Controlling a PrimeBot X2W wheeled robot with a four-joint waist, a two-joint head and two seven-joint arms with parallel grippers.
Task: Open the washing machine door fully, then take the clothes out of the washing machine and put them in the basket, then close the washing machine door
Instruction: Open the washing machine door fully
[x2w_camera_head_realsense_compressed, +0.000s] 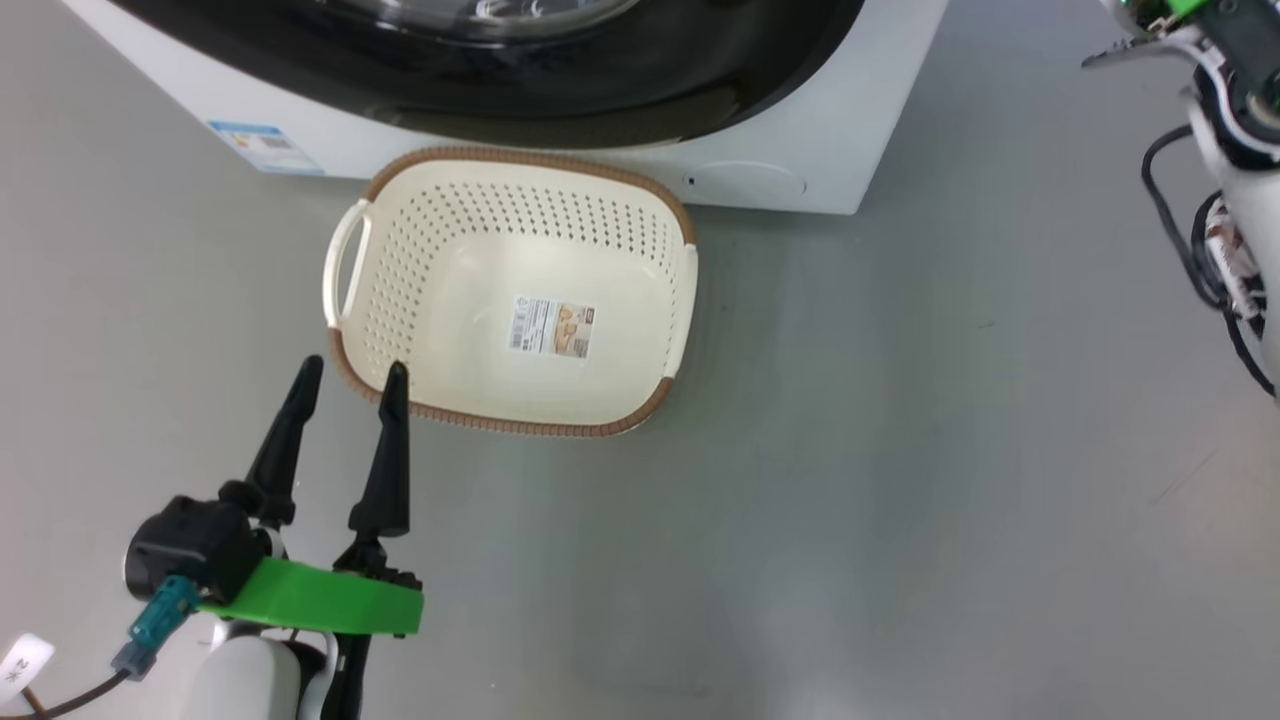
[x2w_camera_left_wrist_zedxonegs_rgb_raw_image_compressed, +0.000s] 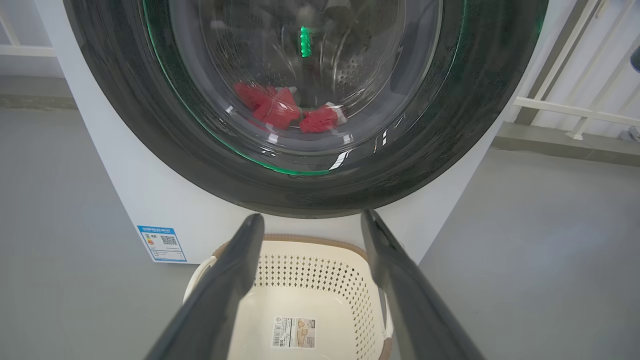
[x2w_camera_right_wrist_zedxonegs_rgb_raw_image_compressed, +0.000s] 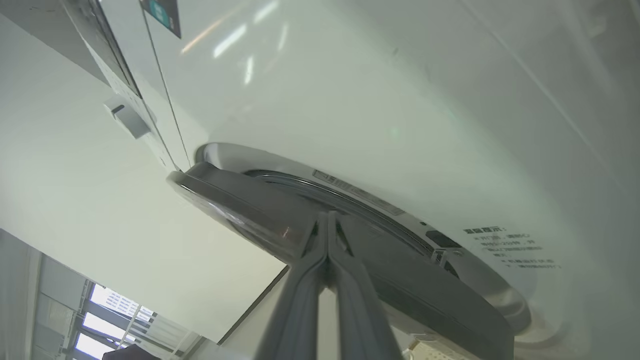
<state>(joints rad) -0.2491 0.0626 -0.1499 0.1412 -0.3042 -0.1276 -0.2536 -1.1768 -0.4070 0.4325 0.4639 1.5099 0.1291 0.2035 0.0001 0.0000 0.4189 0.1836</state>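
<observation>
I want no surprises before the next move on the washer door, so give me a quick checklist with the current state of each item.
1. Washing machine door fully open: not ok, it covers the drum.
2. Right gripper placed: not ok, shut, tips still short of the door's rim.
3. Door latch released: cannot tell.
4. Clothes inside: ok, red pieces lie behind the glass.
5. Basket ready: ok, empty, on the floor before the washing machine.
6. Left gripper free: ok, open, holding nothing.

Door (x2w_camera_left_wrist_zedxonegs_rgb_raw_image_compressed: 145, 130) bars clothes (x2w_camera_left_wrist_zedxonegs_rgb_raw_image_compressed: 270, 105) (basket (x2w_camera_head_realsense_compressed: 470, 240) open)
</observation>
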